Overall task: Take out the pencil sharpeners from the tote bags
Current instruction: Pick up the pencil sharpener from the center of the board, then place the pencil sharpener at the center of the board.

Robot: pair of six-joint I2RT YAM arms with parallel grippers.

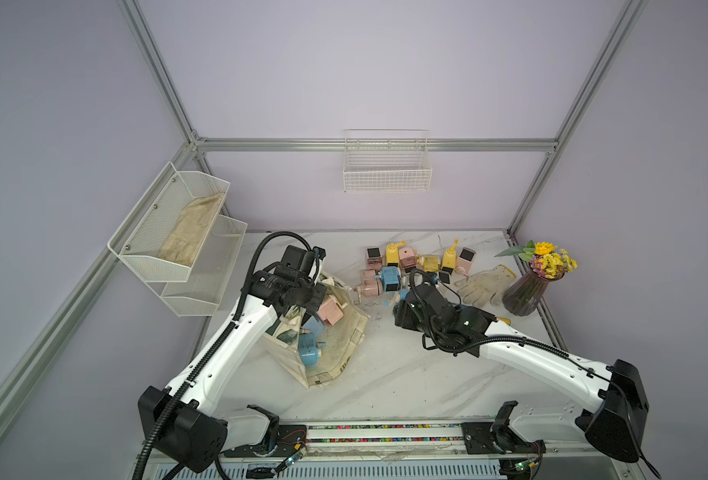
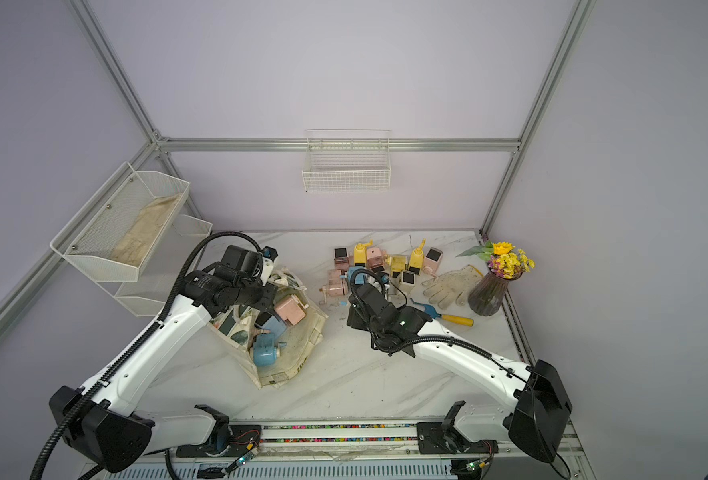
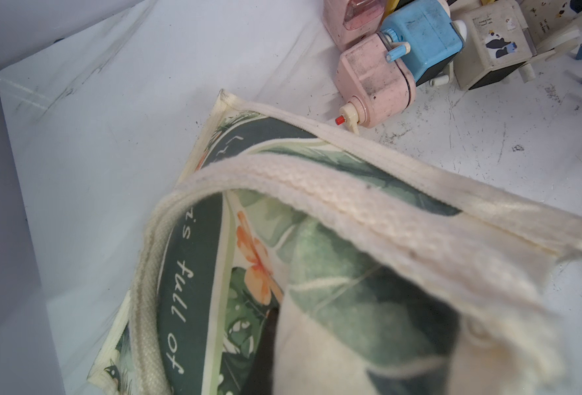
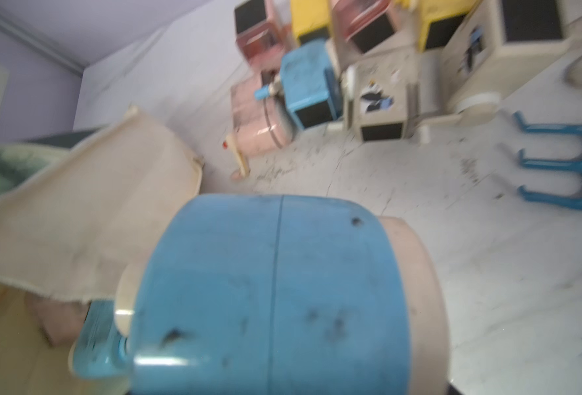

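We are in the carrying step: the right gripper (image 4: 282, 376) appears to be clamped around a blue pencil sharpener (image 4: 275, 294) that fills the right wrist view, though the fingers themselves are hidden behind it, so we judge the hold from how close and steady it sits before the camera. In both top views that arm hangs over the bare marble between the tote bag (image 1: 344, 332) and the cluster of unloaded sharpeners (image 1: 410, 266) at the back of the table (image 1: 406, 386). Our left gripper (image 1: 321, 297) is pressed together on the bag's upper edge — the left wrist view shows the canvas handle (image 3: 351, 201) and the leafy print right against the lens — holding the mouth up and open. Inside the bag we still see a pink sharpener (image 1: 330, 312) and two blue ones (image 1: 312, 351), so the task is well short of done. The next move, as we read it, is to set the blue one down beside the pile, clear of the blue rake (image 4: 556, 164) and the glove (image 1: 485, 284) — then let go and return to the bag's mouth, while the left keeps its pinch.
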